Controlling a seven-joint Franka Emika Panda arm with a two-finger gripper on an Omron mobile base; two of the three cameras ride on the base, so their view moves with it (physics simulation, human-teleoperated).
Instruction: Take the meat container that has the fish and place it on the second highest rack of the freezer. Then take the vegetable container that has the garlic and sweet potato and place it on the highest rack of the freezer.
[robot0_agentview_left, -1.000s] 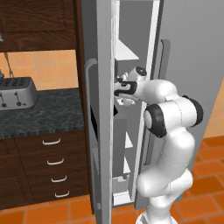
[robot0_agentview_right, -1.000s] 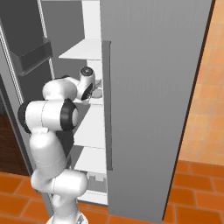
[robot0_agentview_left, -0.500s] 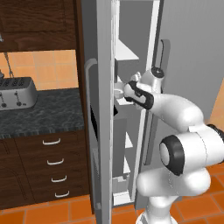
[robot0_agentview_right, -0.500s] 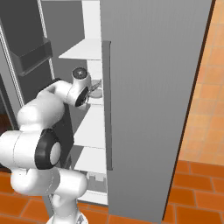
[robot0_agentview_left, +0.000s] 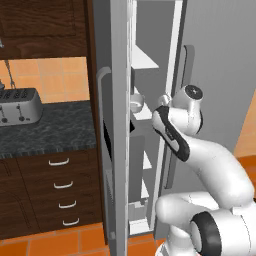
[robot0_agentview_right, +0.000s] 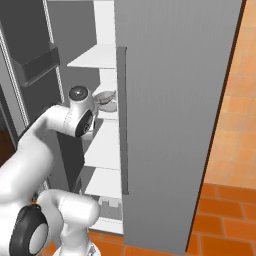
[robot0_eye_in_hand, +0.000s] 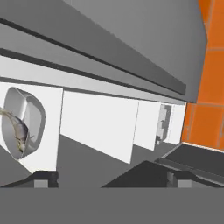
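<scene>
Left base view: freezer (robot0_agentview_left: 120, 125), tall grey cabinet, door ajar, vertical bar handle at front. Narrow white interior with stacked shelves; highest rack (robot0_agentview_left: 144, 59) bare; second highest rack (robot0_agentview_left: 142, 113) carries 1 pale container (robot0_agentview_left: 136, 102). White arm draws back from that shelf. To the left, dark counter (robot0_agentview_left: 50, 127), toaster (robot0_agentview_left: 20, 106), 4 drawer pulls.

Right base view: same stack of shelves; highest rack (robot0_agentview_right: 95, 56) bare; container (robot0_agentview_right: 105, 100) sits on second highest rack (robot0_agentview_right: 107, 113), just beside the arm's wrist. Grey door panel (robot0_agentview_right: 170, 115) at right; orange tile floor (robot0_agentview_right: 225, 220).

Hand view: gripper (robot0_eye_in_hand: 111, 177), jaws released wide, nothing between the 2 tips. Container (robot0_eye_in_hand: 24, 122) rests on a white shelf at left, apart from the fingers; fish (robot0_eye_in_hand: 17, 131) lies inside it.
</scene>
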